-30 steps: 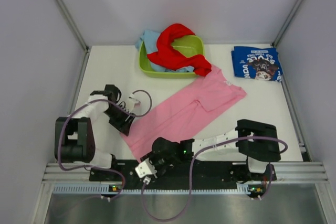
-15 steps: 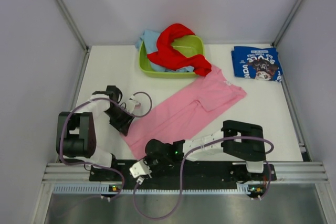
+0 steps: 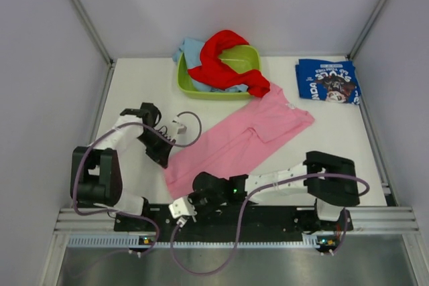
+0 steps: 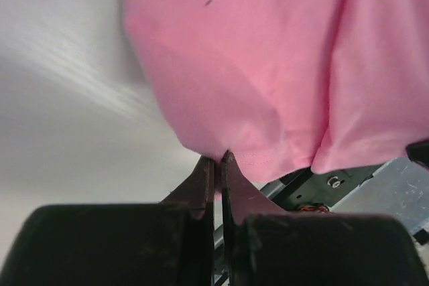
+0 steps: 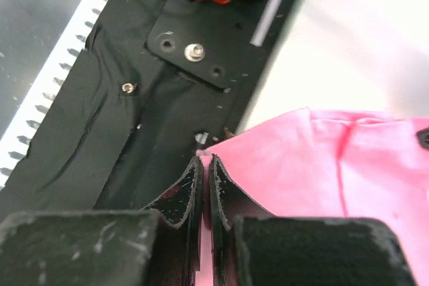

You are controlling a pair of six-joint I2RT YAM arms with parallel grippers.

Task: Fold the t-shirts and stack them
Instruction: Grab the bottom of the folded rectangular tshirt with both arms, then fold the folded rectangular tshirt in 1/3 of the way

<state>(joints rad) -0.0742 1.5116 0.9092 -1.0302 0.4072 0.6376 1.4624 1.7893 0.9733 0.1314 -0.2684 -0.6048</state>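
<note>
Where the black metal mounting plate (image 5: 114, 112) lines the near edge of the white table (image 3: 335, 152), my right claw (image 5: 205, 160) is clamped on the nearest corner of the plain pink cloth t-shirt (image 5: 322, 172), with a sliver of pink showing between the closed fingers. Just to the left and slightly farther in, my left claw (image 4: 218, 159) pinches the stitched hem of the same shirt, its two dark fingers pressed together on the fabric. The pink shirt lies spread on the table, running diagonally from the two claws toward the far right. Just beyond its far tip sits the lime green plastic tub (image 3: 201, 92). A crumpled red cloth t-shirt (image 3: 224, 55) is draped over the tub's rim and a light blue cloth t-shirt (image 3: 190, 50) is bunched beneath it. Well apart, in the far right corner, a navy blue cloth t-shirt with cartoon print and white lettering (image 3: 327, 82) rests folded on the table.
</note>
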